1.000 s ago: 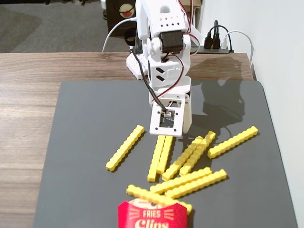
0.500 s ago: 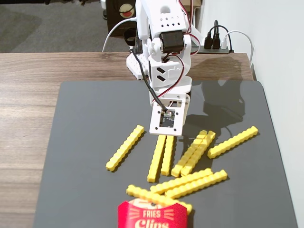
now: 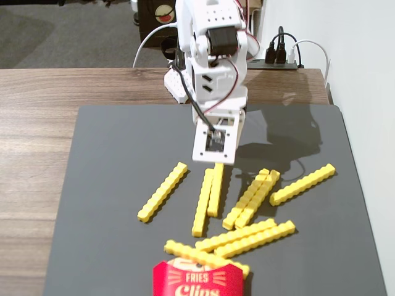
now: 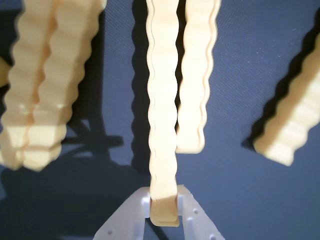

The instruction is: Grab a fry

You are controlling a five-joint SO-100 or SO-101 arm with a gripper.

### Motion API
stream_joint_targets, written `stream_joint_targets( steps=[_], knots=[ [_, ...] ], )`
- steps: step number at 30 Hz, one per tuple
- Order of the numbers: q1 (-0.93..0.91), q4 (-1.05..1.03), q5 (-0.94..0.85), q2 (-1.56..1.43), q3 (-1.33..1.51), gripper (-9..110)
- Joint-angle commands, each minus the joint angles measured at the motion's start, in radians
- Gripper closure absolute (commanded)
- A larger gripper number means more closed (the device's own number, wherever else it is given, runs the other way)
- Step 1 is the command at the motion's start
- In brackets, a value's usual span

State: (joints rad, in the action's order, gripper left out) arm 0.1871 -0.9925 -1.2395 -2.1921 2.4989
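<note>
Several bright-yellow crinkle-cut fries lie on a dark grey mat (image 3: 111, 160). My white gripper (image 3: 217, 161) reaches down over the far end of one fry (image 3: 215, 192) in the middle pair. In the wrist view the gripper (image 4: 164, 212) has its two white fingers (image 4: 187, 210) pressed against both sides of that fry's near end (image 4: 163, 125). The rest of the fry stretches away over the mat. A second fry (image 4: 192, 95) lies right beside it. In the fixed view the fingertips are hidden behind the wrist mount.
A lone fry (image 3: 162, 192) lies to the left, a touching pair (image 3: 250, 198) and a single fry (image 3: 302, 184) to the right, more (image 3: 247, 237) near the red FRIES carton (image 3: 199, 280) at the front edge. Cables and a power strip (image 3: 281, 55) sit behind the arm.
</note>
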Motion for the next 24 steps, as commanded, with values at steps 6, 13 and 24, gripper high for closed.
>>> stream_joint_targets(
  steps=[6, 13, 24],
  knots=[
    [-0.035, -0.238, -0.049, -0.267, -0.005, 101],
    [-0.063, -0.448, -0.118, -0.454, -0.069, 101],
    [-0.189, -0.578, -0.267, -0.431, -0.288, 101]
  ],
)
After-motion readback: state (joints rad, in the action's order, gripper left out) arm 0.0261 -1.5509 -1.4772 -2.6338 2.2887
